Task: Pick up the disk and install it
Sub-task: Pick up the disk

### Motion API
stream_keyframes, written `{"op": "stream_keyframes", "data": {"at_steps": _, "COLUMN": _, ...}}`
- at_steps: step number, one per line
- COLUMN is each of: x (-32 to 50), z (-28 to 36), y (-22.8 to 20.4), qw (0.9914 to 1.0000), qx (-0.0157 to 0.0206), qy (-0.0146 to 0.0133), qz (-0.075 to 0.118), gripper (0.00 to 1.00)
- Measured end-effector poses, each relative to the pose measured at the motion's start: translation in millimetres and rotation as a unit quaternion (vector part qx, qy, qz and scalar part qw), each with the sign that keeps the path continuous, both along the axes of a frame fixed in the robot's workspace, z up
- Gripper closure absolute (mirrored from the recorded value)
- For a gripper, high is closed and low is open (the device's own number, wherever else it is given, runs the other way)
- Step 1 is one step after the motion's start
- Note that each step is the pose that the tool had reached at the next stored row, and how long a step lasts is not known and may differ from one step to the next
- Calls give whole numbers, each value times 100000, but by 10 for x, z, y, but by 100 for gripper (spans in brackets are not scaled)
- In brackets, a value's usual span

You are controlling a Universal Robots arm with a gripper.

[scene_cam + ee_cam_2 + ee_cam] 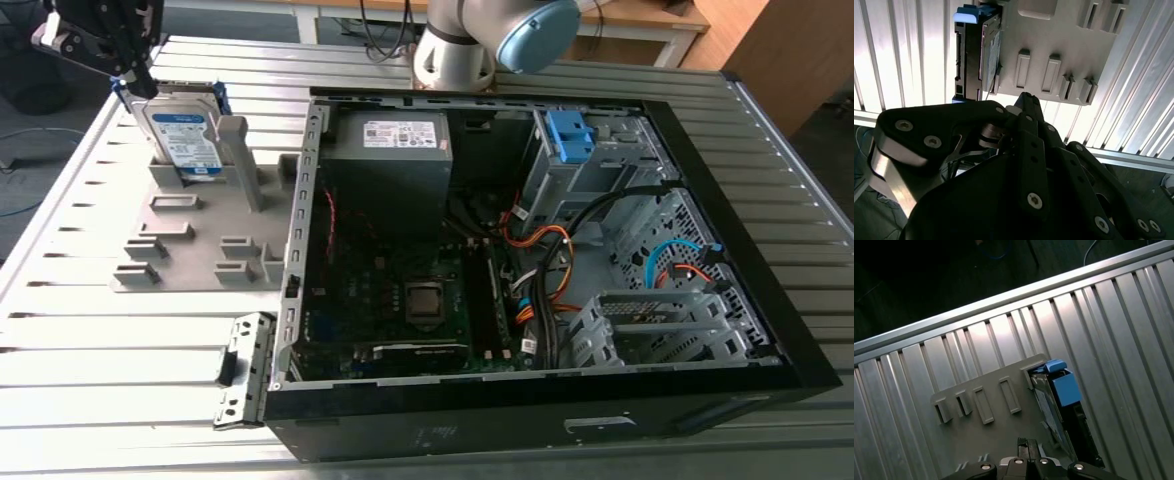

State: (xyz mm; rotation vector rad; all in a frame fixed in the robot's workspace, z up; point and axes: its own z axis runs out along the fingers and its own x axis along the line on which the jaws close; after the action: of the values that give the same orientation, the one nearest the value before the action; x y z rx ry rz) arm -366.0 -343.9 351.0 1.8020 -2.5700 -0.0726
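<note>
gripper (132,74) at top of upright disk (184,135) in grey holder (187,245), closed and empty; best centre on its edges, descend straight

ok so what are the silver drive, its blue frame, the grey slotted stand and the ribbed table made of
The flat silver disk: metal casing, judging by the dull sheen along its top edge. Its blue carrier frame: probably moulded plastic, matte and evenly coloured. The grey slotted stand: likely plastic too, with a flat matte surface. The ribbed table: aluminium-looking metal that glares under the light.
</note>
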Motion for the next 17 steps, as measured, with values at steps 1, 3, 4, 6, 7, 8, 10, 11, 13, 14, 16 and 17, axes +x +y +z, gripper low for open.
{"op": "stream_keyframes", "data": {"at_steps": 1, "x": 0, "z": 0, "y": 0, "qw": 100000, "qx": 2, "qy": -1, "qz": 106, "gripper": 89}}
{"op": "stream_keyframes", "data": {"at_steps": 3, "x": 0, "z": 0, "y": 0, "qw": 100000, "qx": 2, "qy": -2, "qz": 295, "gripper": 89}}
{"op": "stream_keyframes", "data": {"at_steps": 4, "x": 0, "z": 0, "y": 0, "qw": 99999, "qx": 1, "qy": -1, "qz": 392, "gripper": 89}}
{"op": "stream_keyframes", "data": {"at_steps": 6, "x": 0, "z": 0, "y": 0, "qw": 99998, "qx": 1, "qy": 1, "qz": 581, "gripper": 89}}
{"op": "stream_keyframes", "data": {"at_steps": 7, "x": 0, "z": 0, "y": 0, "qw": 99998, "qx": 1, "qy": 1, "qz": 675, "gripper": 89}}
{"op": "stream_keyframes", "data": {"at_steps": 8, "x": 0, "z": 0, "y": 0, "qw": 99997, "qx": 3, "qy": -2, "qz": 776, "gripper": 89}}
{"op": "stream_keyframes", "data": {"at_steps": 10, "x": 0, "z": 0, "y": 0, "qw": 99995, "qx": 4, "qy": -2, "qz": 959, "gripper": 89}}
{"op": "stream_keyframes", "data": {"at_steps": 11, "x": 0, "z": 0, "y": 0, "qw": 99994, "qx": 2, "qy": -2, "qz": 1051, "gripper": 89}}
{"op": "stream_keyframes", "data": {"at_steps": 13, "x": -1, "z": 0, "y": 1, "qw": 99993, "qx": 0, "qy": 3, "qz": 1223, "gripper": 89}}
{"op": "stream_keyframes", "data": {"at_steps": 14, "x": -1, "z": 0, "y": 1, "qw": 99991, "qx": 1, "qy": 0, "qz": 1324, "gripper": 89}}
{"op": "stream_keyframes", "data": {"at_steps": 16, "x": 0, "z": 0, "y": 0, "qw": 99989, "qx": 0, "qy": -1, "qz": 1507, "gripper": 89}}
{"op": "stream_keyframes", "data": {"at_steps": 17, "x": 0, "z": 0, "y": 0, "qw": 99987, "qx": 0, "qy": 2, "qz": 1598, "gripper": 89}}
